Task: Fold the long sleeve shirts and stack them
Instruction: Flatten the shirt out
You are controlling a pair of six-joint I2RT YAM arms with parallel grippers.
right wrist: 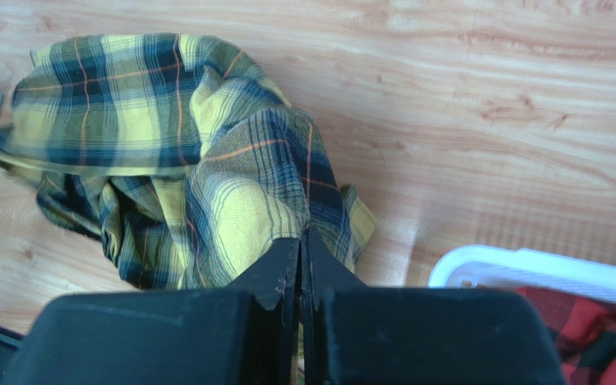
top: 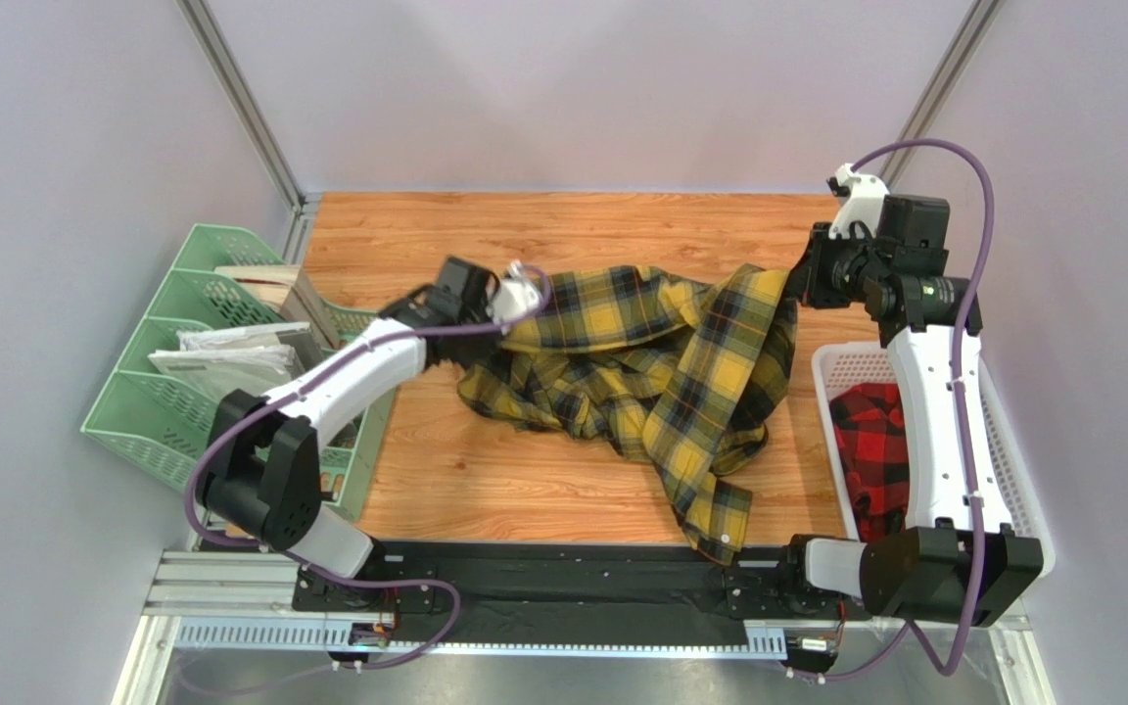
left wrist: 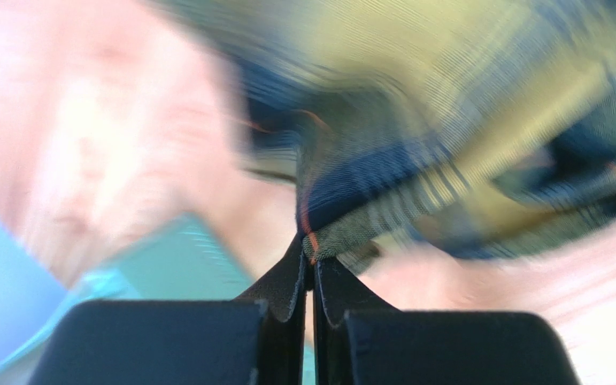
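Wood-grain tabletop [top: 526, 492] lies between pale walls, and we have both arms reaching out over it. Our left gripper [left wrist: 311, 255] has its fingers pressed together on a fold of the yellow-and-black shirt [top: 644, 367], with the cloth nipped right at the tips. The left wrist view is badly smeared, so beyond that pinch we can only say that plaid runs up and away from the fingers. From above, this gripper sits at the shirt's far left corner.

Our right gripper [right wrist: 303, 241] is likewise closed on the same shirt, the plaid caught between its two tips and falling from them toward the table. In the top view it holds the shirt's far right corner, so the upper edge of the garment runs between our two grippers, sagging a little in the middle.

Below that edge the shirt drapes in loose, rumpled folds onto the middle of the table. One long strip trails toward the near edge and ends by the right arm's base.

Just right of the shirt stands the white basket [top: 829, 367], at the table's right side beneath our right arm. The red-and-black shirt [top: 873, 441] lies bunched inside it. Off the table's left edge is a green file rack [top: 158, 397] with papers [top: 232, 353] in its slots.
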